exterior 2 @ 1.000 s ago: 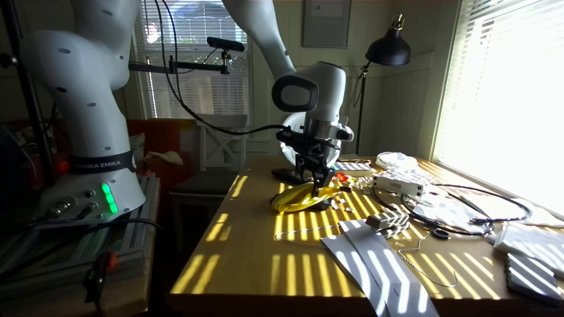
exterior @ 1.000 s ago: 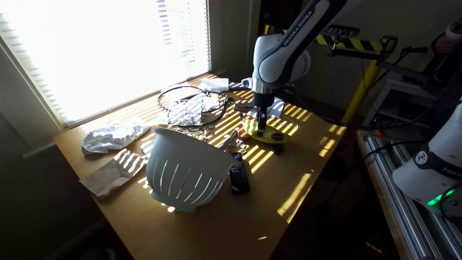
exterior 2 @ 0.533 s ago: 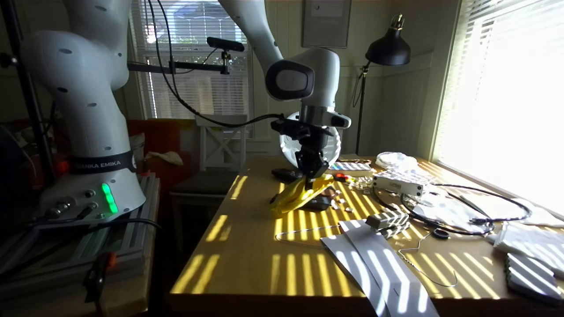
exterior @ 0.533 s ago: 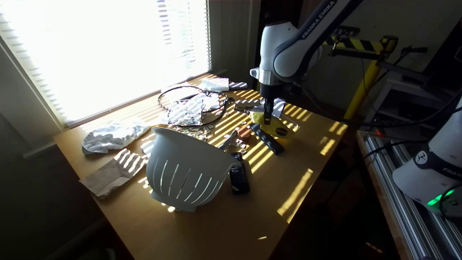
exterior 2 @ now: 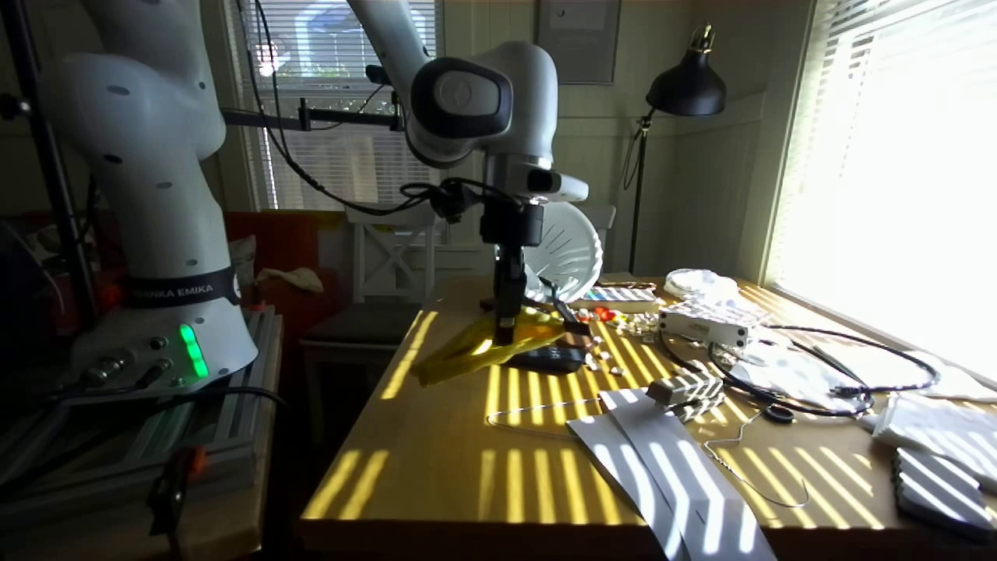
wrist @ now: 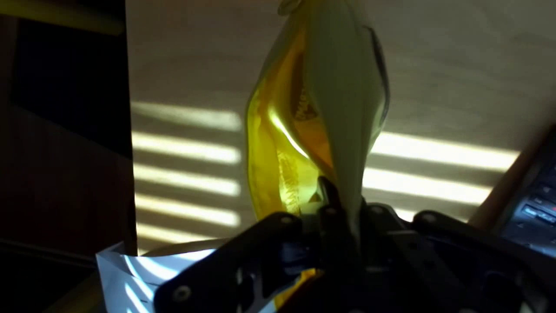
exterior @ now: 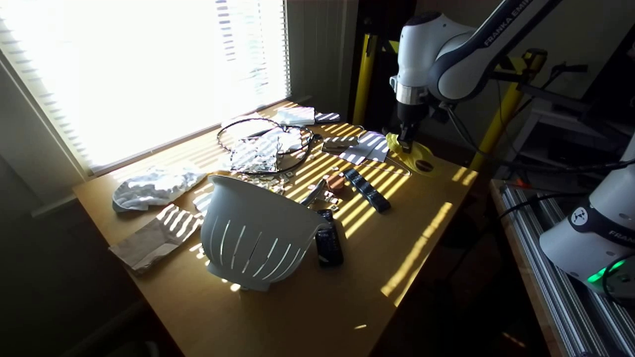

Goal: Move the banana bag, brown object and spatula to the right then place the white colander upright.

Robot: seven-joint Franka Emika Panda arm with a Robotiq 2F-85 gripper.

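The yellow banana bag (exterior: 415, 157) is pinched in my gripper (exterior: 406, 145), which is shut on one fold near its middle. In the wrist view the bag (wrist: 278, 143) bulges at the left of the fingers, its loose part sticking out ahead. Whether its low end touches the table, I cannot tell. A round reddish-brown object (exterior: 335, 183) lies mid-table. Beside it is a slim dark tool (exterior: 316, 192), seemingly the spatula, its handle end near the colander. The white colander (exterior: 258, 233) is tipped over, its opening facing the far side in an exterior view (exterior 2: 567, 248).
A long black device (exterior: 367, 191) lies near the brown object, and another black item (exterior: 330, 240) sits by the colander. White papers (exterior: 366, 147), a wire and a grey block (exterior: 340, 142) are close to the bag. A black cable loop (exterior: 270, 146) lies toward the window.
My gripper has shut on the bag and carried it away from the brown object, toward the table edge on the robot's side. The long black device beneath is uncovered. The colander has stayed put.
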